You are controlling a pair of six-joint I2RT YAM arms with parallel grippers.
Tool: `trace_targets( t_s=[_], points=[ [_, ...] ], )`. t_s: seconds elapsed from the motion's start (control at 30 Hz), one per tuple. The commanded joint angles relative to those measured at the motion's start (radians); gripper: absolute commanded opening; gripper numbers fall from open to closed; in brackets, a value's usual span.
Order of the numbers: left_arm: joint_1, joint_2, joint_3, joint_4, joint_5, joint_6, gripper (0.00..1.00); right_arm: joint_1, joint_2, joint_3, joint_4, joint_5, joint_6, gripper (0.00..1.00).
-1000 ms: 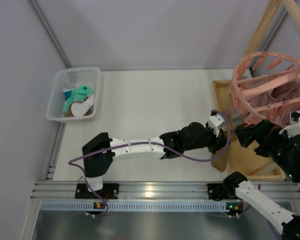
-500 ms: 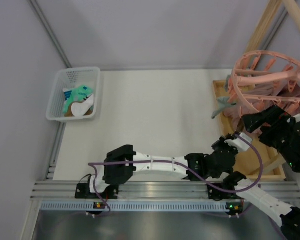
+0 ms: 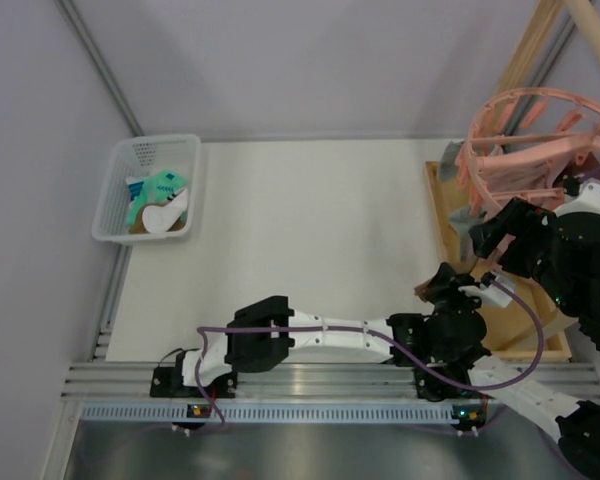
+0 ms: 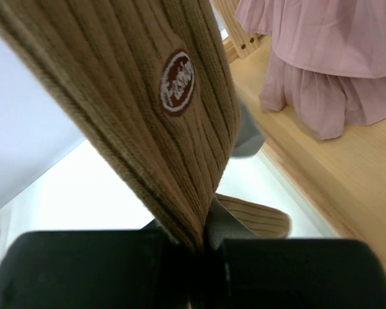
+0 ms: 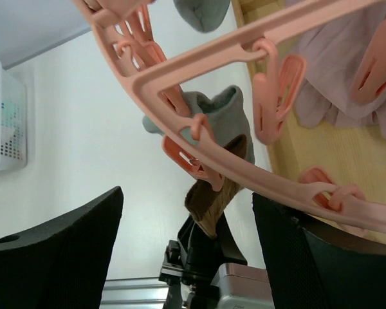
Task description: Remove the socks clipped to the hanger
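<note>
My left gripper (image 3: 448, 292) is shut on a brown ribbed sock (image 4: 167, 109) with an oval label; the jaws pinch its lower end (image 4: 202, 241). In the right wrist view the brown sock (image 5: 213, 201) hangs below a clip of the salmon-pink hanger (image 5: 244, 51), its top end at the clip. Two grey socks (image 5: 209, 112) hang on the ring (image 3: 520, 150). My right gripper (image 3: 492, 232) is open and empty (image 5: 186, 193), just under the ring's near edge. More socks (image 3: 158, 190) lie in the basket.
A white basket (image 3: 115, 190) stands at the far left and shows in the right wrist view (image 5: 3, 122). A wooden frame base (image 3: 445, 195) lies under the hanger. Pink cloth (image 4: 321, 58) hangs over it. Wooden poles (image 3: 525, 60) rise at the back right.
My left gripper has stayed nearly in place with the brown sock, in front of the hanger. The hanger has swung. My right gripper has moved up to the ring.
</note>
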Motion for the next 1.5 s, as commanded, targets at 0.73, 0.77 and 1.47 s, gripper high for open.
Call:
trace_targets(
  t_s=[0.73, 0.77, 1.47],
  points=[
    [-0.005, 0.032, 0.066, 0.010, -0.060, 0.092, 0.00, -0.002, 0.139, 0.008, -0.077, 0.236, 0.011, 0.65],
    [-0.003, 0.031, 0.066, 0.010, -0.060, 0.092, 0.00, -0.002, 0.136, 0.000, -0.077, 0.265, 0.023, 0.65],
    [-0.006, 0.008, 0.020, 0.008, -0.046, 0.062, 0.00, -0.002, 0.123, -0.081, -0.045, 0.436, 0.099, 0.00]
  ],
)
